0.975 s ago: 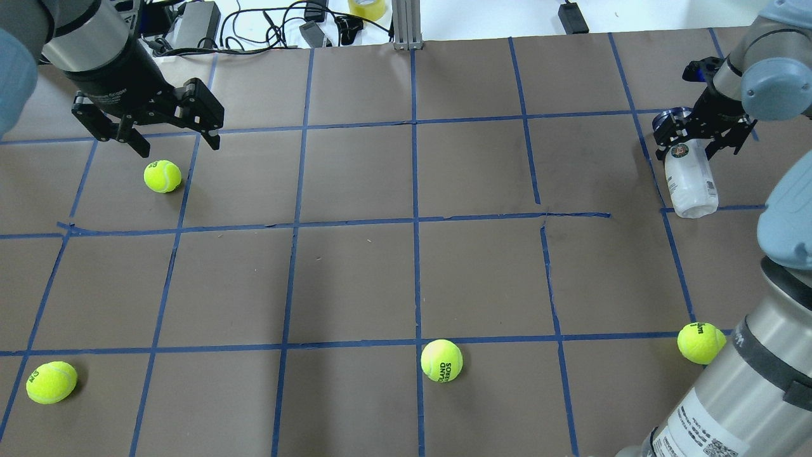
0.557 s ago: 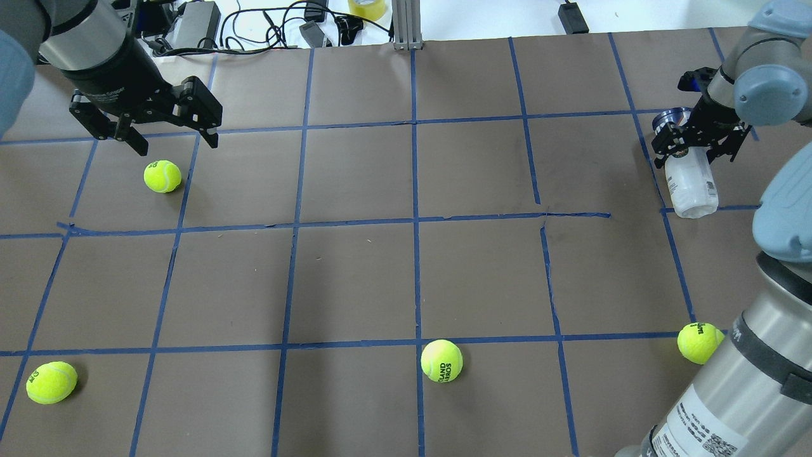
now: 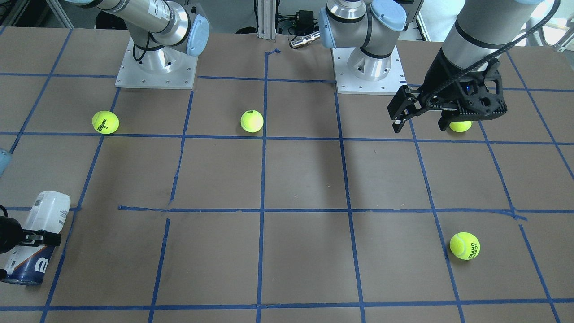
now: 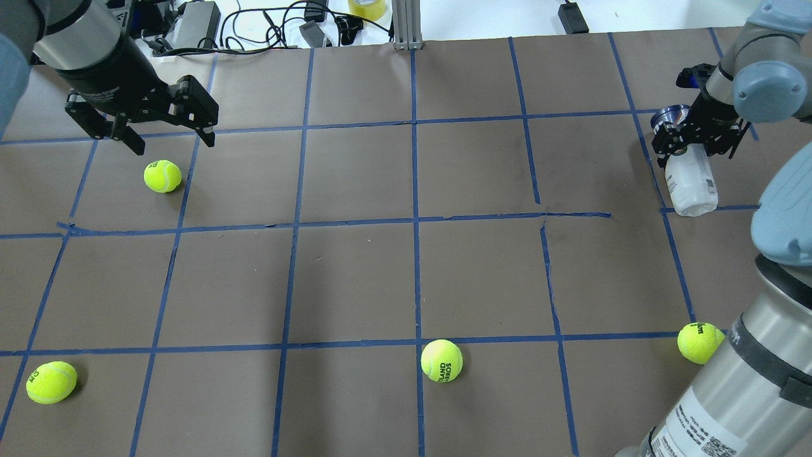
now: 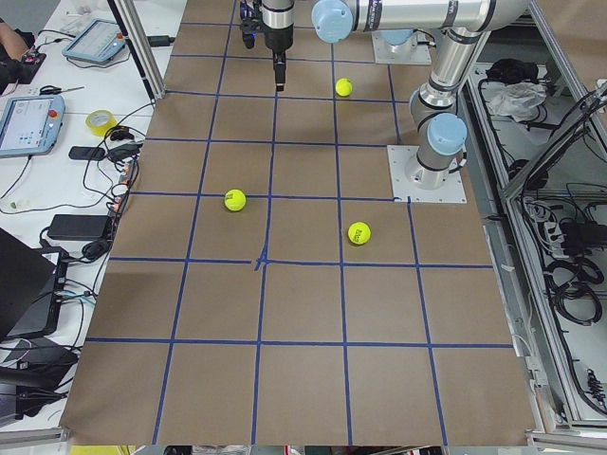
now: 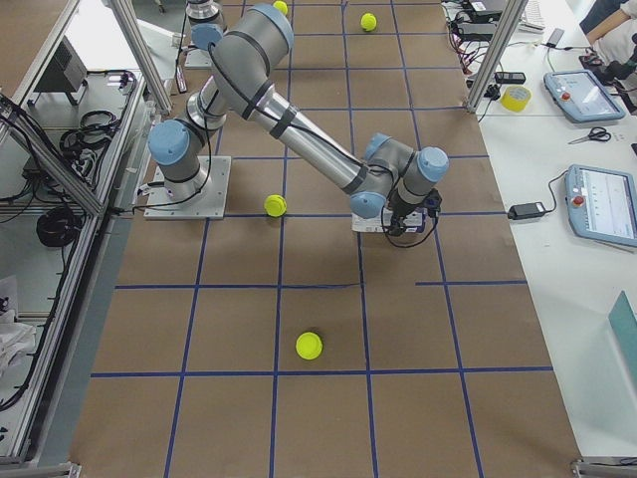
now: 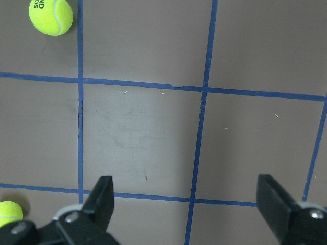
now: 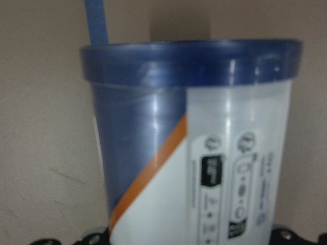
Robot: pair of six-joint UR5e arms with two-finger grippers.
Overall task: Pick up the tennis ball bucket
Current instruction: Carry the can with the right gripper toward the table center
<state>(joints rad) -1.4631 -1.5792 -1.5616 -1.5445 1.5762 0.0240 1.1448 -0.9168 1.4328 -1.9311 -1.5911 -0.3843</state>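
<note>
- Right gripper (image 4: 696, 147) is set astride the lying tennis ball bucket (image 4: 691, 184); closure cannot be told.
- Left gripper (image 4: 176, 146) is held wide near a tennis ball (image 4: 162, 176).

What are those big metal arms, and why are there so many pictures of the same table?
They are two robot arms, each ending in a two-finger gripper. The cameras look from above, opposite, both ends, and one from each wrist. On the brown table with blue tape lines lie four yellow tennis balls and a tennis ball bucket on its side. The left gripper hangs open, holding nothing. The right gripper straddles the bucket; I cannot tell whether it squeezes.
</note>
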